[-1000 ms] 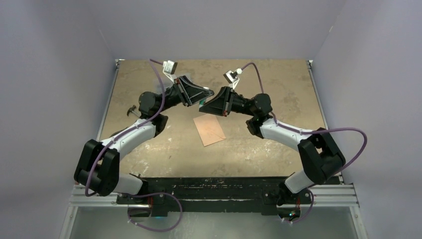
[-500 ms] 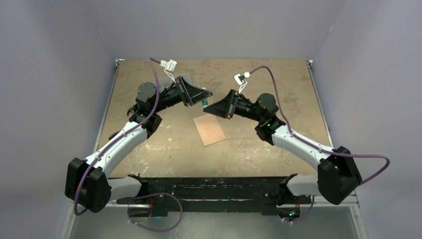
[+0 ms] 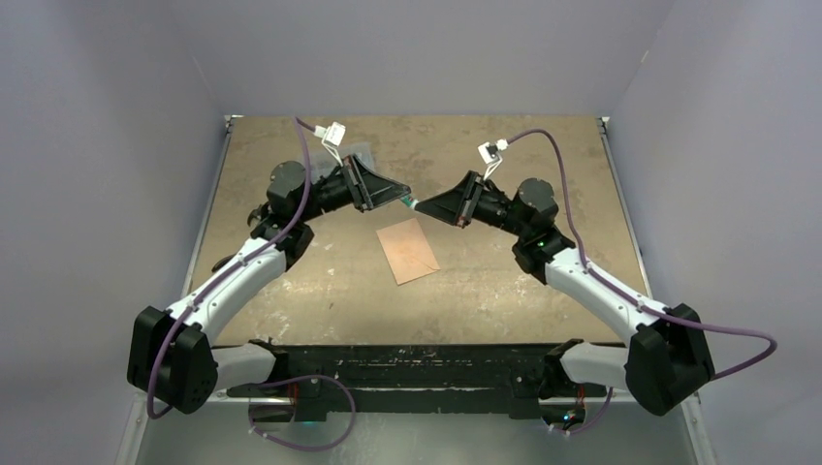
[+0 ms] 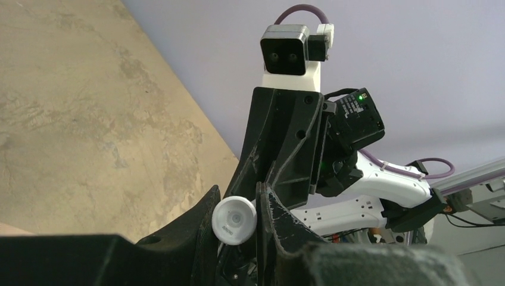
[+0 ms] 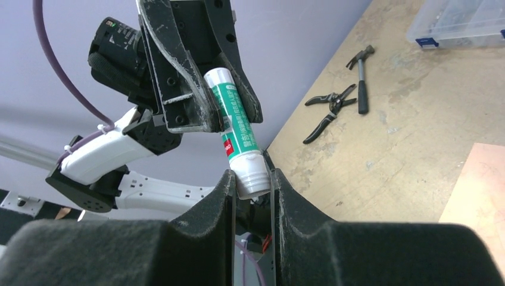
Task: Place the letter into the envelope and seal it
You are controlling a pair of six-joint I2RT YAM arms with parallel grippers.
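since one second ago both arms have stretched out: their elbows have dropped toward the near corners of the table, and the place where the two tools meet has gone a little to the right. the envelope has not moved.

the left gripper and the right gripper stand nose to nose above the middle of the table. each one is closed down to a narrow gap on one white end of the same glue stick, which bridges between them in the air. the envelope lies flat and a little askew about the middle of the table, just on the near side of the tools. i cannot tell if its flap is open. the letter is not seen apart; i judge it is already inside.

the step seems to be pulling the cap off the glue. to do it well, i think the pull must go straight along the stick, with both grips firm, so the tube does not bend, slip or fall on the paper.

the table is brown, worn and stained. pliers, a hammer and a clear plastic box lie toward its left and far sides. plain pale lilac walls close the left, far and right sides.
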